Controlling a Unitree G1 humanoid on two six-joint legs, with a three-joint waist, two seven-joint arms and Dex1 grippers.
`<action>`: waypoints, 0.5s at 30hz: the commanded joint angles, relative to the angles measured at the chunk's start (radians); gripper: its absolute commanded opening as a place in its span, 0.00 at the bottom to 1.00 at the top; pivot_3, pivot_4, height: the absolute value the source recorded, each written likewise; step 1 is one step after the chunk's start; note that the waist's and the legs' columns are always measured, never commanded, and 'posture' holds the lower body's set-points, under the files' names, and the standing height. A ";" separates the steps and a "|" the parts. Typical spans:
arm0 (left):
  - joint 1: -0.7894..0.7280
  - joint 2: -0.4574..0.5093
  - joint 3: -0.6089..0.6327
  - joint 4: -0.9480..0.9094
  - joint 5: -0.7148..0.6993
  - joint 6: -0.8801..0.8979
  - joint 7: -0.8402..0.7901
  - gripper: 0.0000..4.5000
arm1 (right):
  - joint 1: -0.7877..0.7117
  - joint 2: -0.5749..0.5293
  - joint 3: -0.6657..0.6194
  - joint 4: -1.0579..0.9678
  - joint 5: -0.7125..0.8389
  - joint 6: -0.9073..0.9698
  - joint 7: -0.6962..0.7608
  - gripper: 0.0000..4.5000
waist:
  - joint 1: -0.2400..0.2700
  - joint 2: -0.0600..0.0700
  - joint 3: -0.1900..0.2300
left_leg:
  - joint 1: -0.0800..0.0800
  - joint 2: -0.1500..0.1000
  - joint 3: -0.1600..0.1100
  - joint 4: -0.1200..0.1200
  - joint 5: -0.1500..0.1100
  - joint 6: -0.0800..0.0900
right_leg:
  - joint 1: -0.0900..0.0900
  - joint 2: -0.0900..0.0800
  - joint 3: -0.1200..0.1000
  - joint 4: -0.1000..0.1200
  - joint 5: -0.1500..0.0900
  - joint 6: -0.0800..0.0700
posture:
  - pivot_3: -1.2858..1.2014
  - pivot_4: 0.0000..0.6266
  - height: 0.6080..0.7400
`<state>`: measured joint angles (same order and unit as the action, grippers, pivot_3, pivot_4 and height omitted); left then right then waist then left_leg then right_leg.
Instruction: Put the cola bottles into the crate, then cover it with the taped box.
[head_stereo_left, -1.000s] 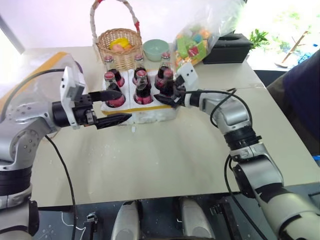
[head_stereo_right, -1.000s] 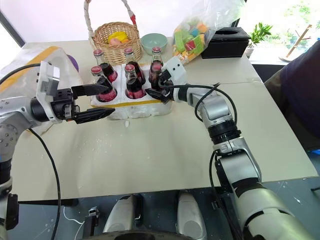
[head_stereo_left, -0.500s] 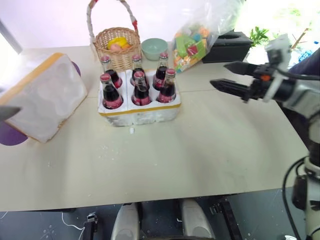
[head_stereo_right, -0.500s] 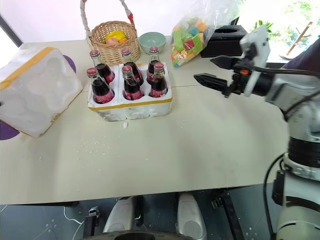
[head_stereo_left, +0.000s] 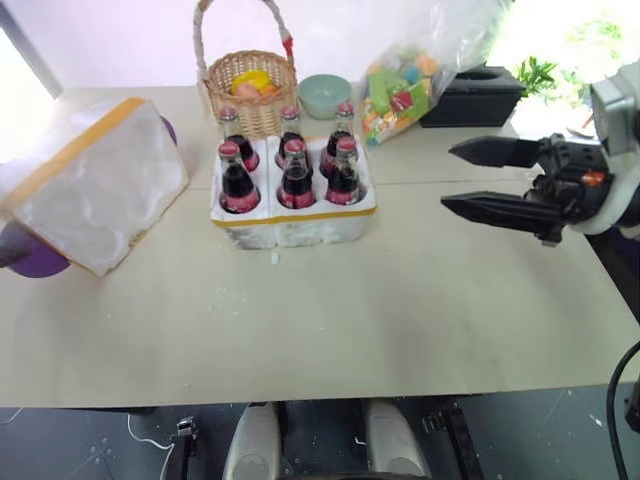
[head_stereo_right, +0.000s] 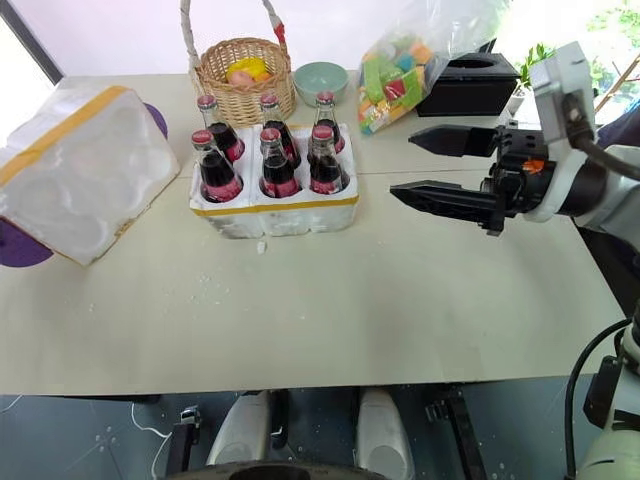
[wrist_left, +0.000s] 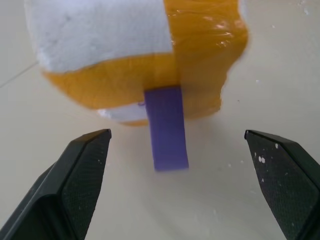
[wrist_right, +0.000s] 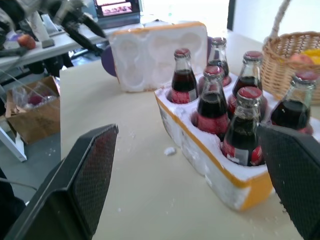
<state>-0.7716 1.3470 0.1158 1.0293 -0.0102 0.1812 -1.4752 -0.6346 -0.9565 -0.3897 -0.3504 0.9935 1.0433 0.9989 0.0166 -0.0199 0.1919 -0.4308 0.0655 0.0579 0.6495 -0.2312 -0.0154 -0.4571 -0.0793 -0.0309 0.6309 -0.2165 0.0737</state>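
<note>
Both arms withdrew; bottle labels (head_stereo_right: 219, 187) unreadable.

Lab or workshop - equipment-laden workbench (wrist_right: 45, 42), cardboard box (wrist_right: 32, 112) beneath.

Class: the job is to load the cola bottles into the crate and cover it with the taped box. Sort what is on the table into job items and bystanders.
Job items: cola bottles, crate, taped box.

Bystanders: basket, bowl, bag of sweets, black box.
</note>
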 joint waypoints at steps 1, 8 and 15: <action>-0.190 -0.041 -0.118 0.138 0.133 -0.032 0.045 1.00 | 0.013 -0.021 -0.063 -0.037 0.053 0.001 -0.043 1.00 | -0.001 -0.004 0.000 | 0.000 0.000 0.000 0.001 0.000 0.000 | 0.000 0.000 0.000 0.000 0.001 0.002 | 0.52 0.24 1.00; -0.331 -0.127 -0.192 0.260 0.220 -0.065 0.121 0.94 | 0.075 -0.036 -0.121 -0.077 0.122 0.009 -0.124 1.00 | -0.007 -0.005 0.000 | 0.000 0.000 0.000 0.002 0.000 0.000 | -0.001 0.000 0.001 0.000 0.002 0.004 | 0.52 0.24 1.00; -0.353 -0.141 -0.194 0.278 0.237 -0.084 0.130 0.22 | 0.124 -0.040 -0.141 -0.100 0.162 -0.003 -0.177 1.00 | -0.005 -0.006 0.000 | -0.001 0.001 0.000 0.002 0.000 0.000 | 0.000 0.000 0.001 0.000 0.002 0.004 | 0.52 0.24 1.00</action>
<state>-1.0987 1.1887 -0.0863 1.3128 0.2208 0.1147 -1.3503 -0.5086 -0.9747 -0.4946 -0.4293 1.1344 1.0613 0.8307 0.0112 -0.0260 0.1922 -0.4314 0.0662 0.0580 0.6520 -0.2311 -0.0154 -0.4575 -0.0795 -0.0298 0.6311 -0.2146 0.0772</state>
